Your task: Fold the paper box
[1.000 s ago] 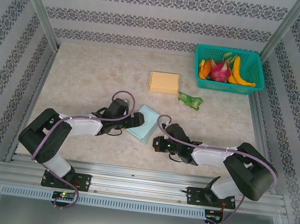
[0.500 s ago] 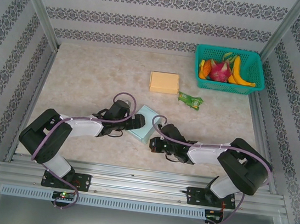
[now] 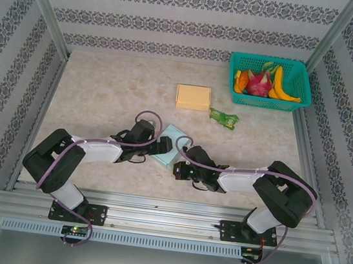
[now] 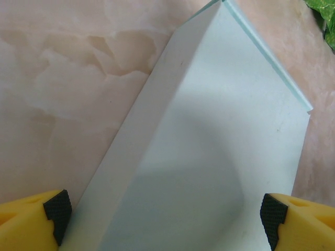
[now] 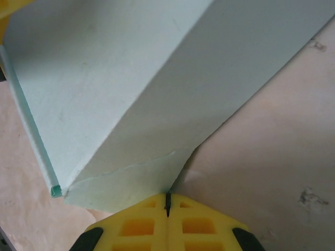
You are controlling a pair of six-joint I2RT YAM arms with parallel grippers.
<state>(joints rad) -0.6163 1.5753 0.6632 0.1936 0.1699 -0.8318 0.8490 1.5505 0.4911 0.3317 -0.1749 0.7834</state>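
Paper box (image 3: 173, 138), mid-fold: it sat between the fingers of your spread left hand (image 4: 162, 214), its corner against your pressed-together right hand (image 5: 167, 205); next likely called for closing the left.

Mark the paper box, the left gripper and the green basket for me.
paper box (image 4: 209, 157), left wrist view, on its broad top panel.
left gripper (image 4: 165, 215), left wrist view, midway between its open fingertips.
green basket (image 3: 266, 103), top external view, on its near wall.
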